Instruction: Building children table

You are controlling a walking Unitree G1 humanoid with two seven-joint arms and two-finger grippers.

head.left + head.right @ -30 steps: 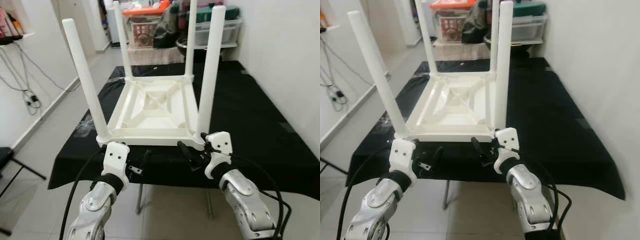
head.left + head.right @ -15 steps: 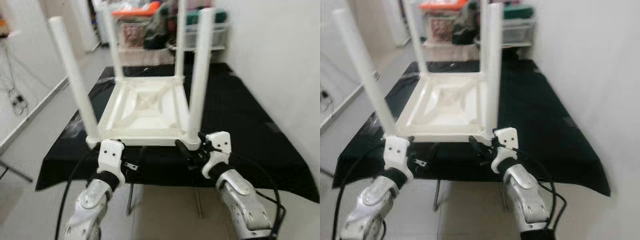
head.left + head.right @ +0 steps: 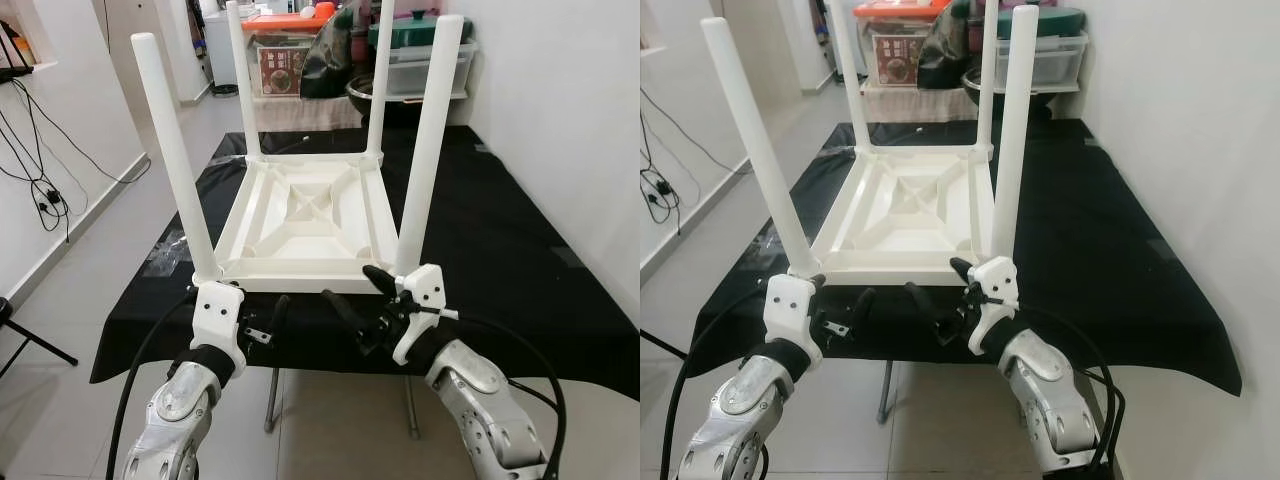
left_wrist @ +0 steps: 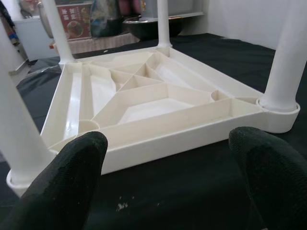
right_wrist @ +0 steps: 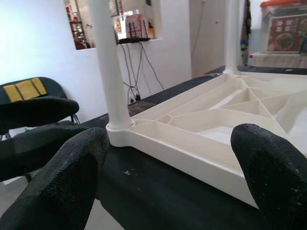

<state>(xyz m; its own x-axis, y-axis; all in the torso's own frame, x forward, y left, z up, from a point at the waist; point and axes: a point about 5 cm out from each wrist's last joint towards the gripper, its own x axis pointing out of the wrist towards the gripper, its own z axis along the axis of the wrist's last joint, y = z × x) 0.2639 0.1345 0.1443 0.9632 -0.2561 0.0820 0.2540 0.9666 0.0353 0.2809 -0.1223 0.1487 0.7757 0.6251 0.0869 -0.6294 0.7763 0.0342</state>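
Far right table leg [image 3: 381, 75] top cut off by frame edge. Storage boxes [image 3: 290, 55] behind table partly hidden, labels unreadable. Left gripper [image 3: 262, 322] fingertips dark against black tablecloth [image 3: 500, 230].

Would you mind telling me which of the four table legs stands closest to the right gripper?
The near right leg, the one rising from the table's front corner just above the right gripper. The other near leg stands by the left gripper, and two stand at the far end.
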